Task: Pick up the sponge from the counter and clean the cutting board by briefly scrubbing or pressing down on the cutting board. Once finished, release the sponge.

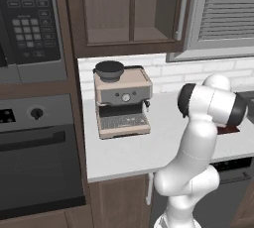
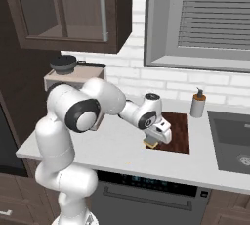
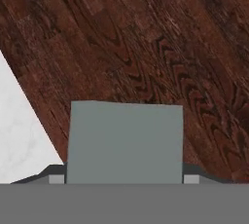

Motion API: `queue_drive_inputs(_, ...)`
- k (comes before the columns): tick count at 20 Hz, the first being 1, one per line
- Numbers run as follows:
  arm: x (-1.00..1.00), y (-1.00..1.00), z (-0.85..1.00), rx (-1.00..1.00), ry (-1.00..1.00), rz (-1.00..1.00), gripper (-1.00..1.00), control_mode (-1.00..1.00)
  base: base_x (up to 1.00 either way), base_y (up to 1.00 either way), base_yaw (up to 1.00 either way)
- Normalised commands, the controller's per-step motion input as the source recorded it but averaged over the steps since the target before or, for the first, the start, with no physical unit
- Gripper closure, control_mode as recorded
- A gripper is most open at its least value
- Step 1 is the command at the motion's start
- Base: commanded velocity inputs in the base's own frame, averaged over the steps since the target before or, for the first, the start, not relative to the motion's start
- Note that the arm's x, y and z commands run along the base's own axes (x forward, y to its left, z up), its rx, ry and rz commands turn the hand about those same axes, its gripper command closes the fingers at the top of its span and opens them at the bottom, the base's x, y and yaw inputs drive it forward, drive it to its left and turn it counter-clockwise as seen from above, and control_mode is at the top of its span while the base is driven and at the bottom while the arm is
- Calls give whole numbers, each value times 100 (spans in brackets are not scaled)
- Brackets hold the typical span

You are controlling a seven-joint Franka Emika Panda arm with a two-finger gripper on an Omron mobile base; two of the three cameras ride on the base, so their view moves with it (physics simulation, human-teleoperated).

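- Right now the gripper (image 2: 152,143) hangs low over the near left corner of the cutting board (image 2: 179,132), with the white arm reaching out across the counter (image 2: 112,146) from the left of the right base view.
- Pinched between the fingers is the sponge (image 2: 151,144); in the right base view its yellow body shows just under the hand, at the board's near left corner and right at the board's surface, though whether it actually presses on the wood I cannot tell.
- Seen from the hand view, the sponge's grey face (image 3: 125,142) sits square between the two dark fingertips (image 3: 48,173), which hug its left and right sides, so the jaws are closed on it rather than spread.
- Behind the sponge in that view lies the dark reddish-brown grain of the board (image 3: 146,47), and a wedge of pale counter (image 3: 19,135) shows at the left, so the hand is close to one edge of the board.
- Beyond the board's far right corner, near the back wall, stands a small grey soap dispenser (image 2: 197,103).
- To the right of the board the sink (image 2: 232,138) is set into the counter.
- Toward the counter's left end stands the beige coffee machine (image 1: 122,102), well apart from the board, with a dark bowl-shaped hopper on top.
- From the left base view a thin strip of the board (image 1: 229,130) peeks out under the arm's elbow.
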Motion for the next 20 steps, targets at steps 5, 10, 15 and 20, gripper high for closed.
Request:
queue_drive_inputs(5,34,-21,-34,0,-1,0,100,-100,0,0,0)
queue_drive_inputs(10,47,-28,-12,0,0,0,100,-100,0,0,0)
queue_drive_inputs(15,37,-18,-2,0,0,0,100,-100,0,0,0)
queue_drive_inputs(20,42,-10,-10,0,-1,0,100,-100,0,0,0)
